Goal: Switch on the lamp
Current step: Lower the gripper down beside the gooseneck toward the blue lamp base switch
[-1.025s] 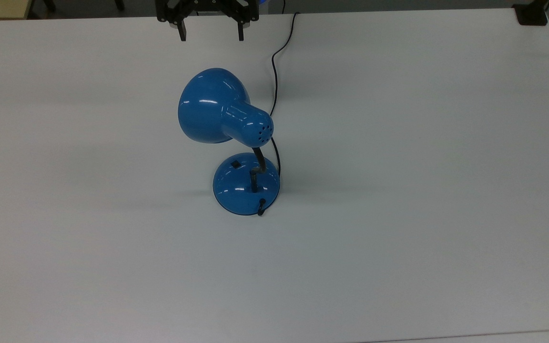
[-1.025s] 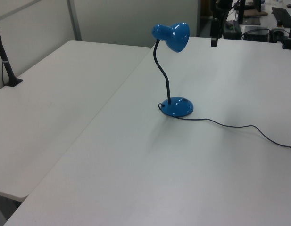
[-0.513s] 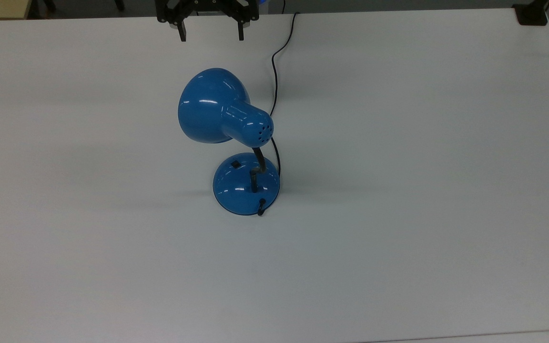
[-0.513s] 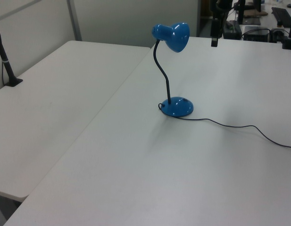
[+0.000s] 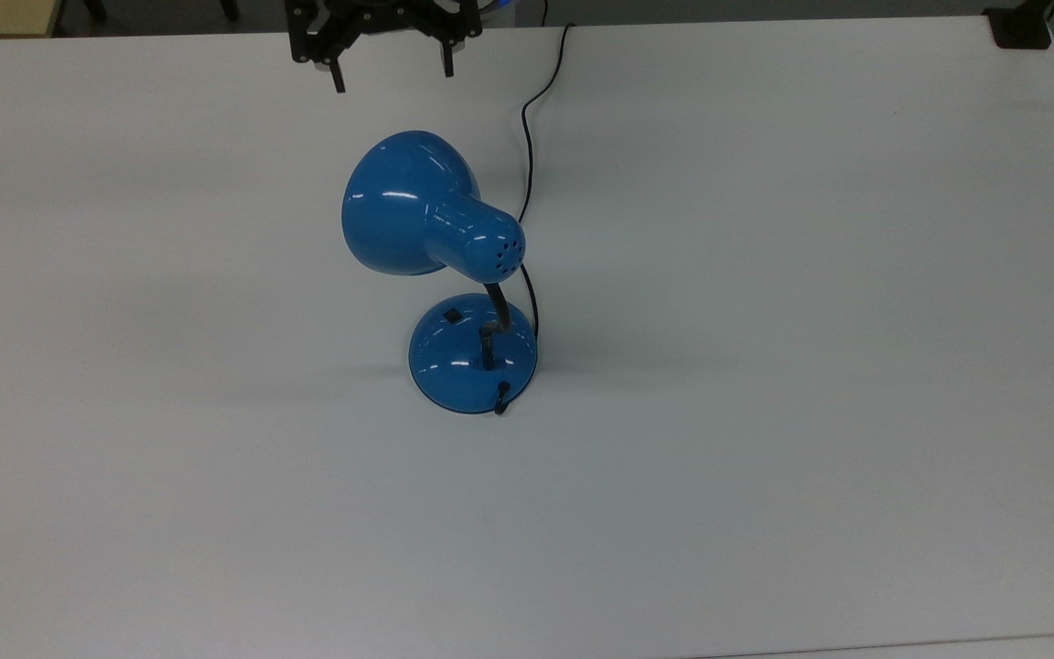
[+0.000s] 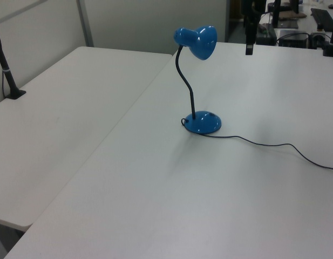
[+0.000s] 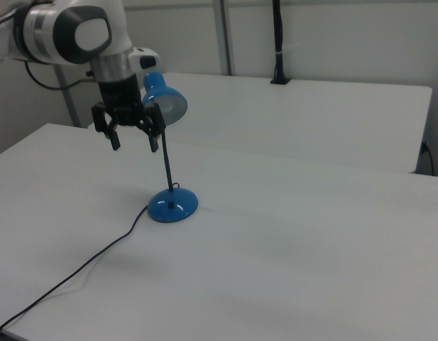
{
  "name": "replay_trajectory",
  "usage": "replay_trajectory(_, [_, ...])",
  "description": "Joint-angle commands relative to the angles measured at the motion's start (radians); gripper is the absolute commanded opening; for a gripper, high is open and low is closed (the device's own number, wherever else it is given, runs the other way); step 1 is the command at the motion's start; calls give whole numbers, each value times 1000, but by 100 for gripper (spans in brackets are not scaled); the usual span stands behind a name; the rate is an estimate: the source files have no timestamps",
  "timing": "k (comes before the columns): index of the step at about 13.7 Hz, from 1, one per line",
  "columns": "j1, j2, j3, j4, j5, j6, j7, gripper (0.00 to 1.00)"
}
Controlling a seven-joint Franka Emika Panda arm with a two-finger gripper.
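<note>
White and broad, the counter (image 5: pixel 765 275) carries the lamp (image 5: pixel 454 275) near its middle, with a second white counter (image 6: pixel 58 124) butted against it on the left view's left. Partition walls stand behind in the left and right views.

The lamp's round domed blue base (image 5: pixel 472 364) sits flat on the surface, and a small black switch (image 5: pixel 452 316) shows on the dome toward the top view's upper left. A black bent neck (image 6: pixel 185 86) rises from the base and carries the glossy blue bell-shaped shade (image 5: pixel 408 206), which points to the top view's upper left. A black cord (image 5: pixel 532 119) leaves the base and runs to the counter's far edge in the top view; in the right view it trails toward the lower left corner.

The pincer (image 5: pixel 388 71) hangs above the counter at the top view's upper edge, well apart from the base and short of the shade. Its two black fingers (image 7: pixel 113 136) point down, spread wide, holding nothing.
</note>
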Motion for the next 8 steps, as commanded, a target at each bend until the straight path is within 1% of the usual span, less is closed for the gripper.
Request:
replay_trajectory(1, [-1, 52, 4, -30, -58, -1, -21, 86])
replay_trajectory(2, [-6, 67, 4, -31, -39, 26, -10, 77])
replay_trajectory(3, [-19, 76, 4, -35, 0, 60, 28, 61])
replay_trajectory(4, [-35, 89, 4, -39, 53, 101, 97, 41])
replay_trajectory(5, [-38, 95, 3, -51, 93, 138, 176, 25])
replay_trajectory(6, [-38, 96, 0, -74, 112, 178, 247, 14])
replay_trajectory(7, [-38, 96, -3, -97, 115, 219, 298, 10])
replay_trajectory(8, [-38, 98, -4, -138, 136, 287, 341, 3])
